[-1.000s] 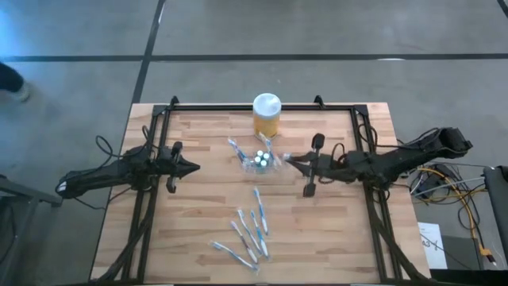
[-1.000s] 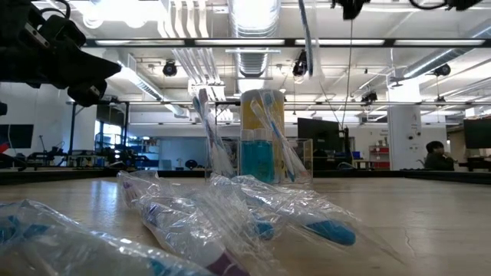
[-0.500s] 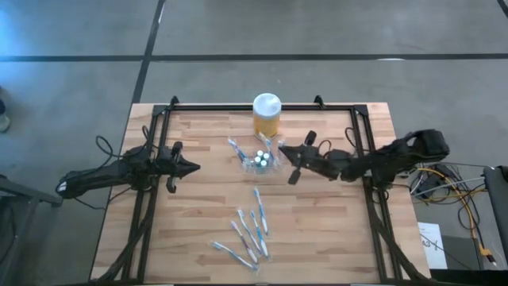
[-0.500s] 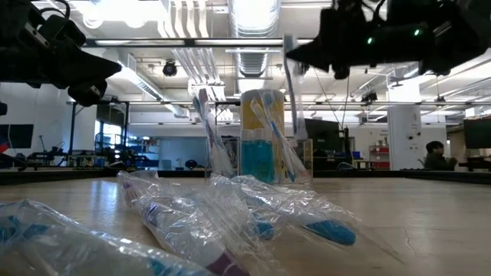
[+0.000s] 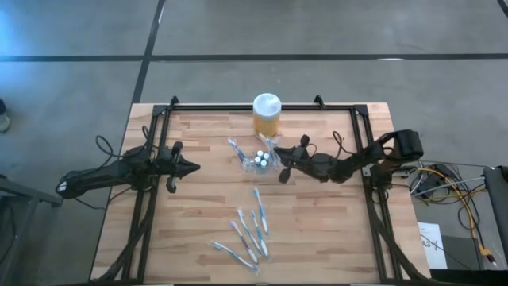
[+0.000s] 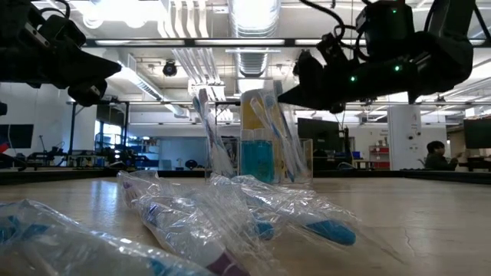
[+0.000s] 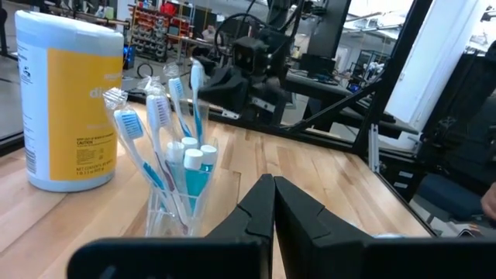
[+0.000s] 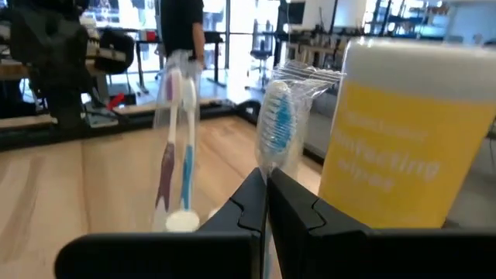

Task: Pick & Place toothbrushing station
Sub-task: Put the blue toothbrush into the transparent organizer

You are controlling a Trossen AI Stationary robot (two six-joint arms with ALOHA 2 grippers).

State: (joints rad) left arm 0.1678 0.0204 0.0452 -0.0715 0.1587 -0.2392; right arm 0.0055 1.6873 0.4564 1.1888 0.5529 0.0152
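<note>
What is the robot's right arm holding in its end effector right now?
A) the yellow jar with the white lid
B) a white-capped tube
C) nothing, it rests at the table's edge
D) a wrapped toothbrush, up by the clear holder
D: the right wrist view shows the right end effector shut on a wrapped toothbrush, and the high view puts it beside the clear holder.
</note>
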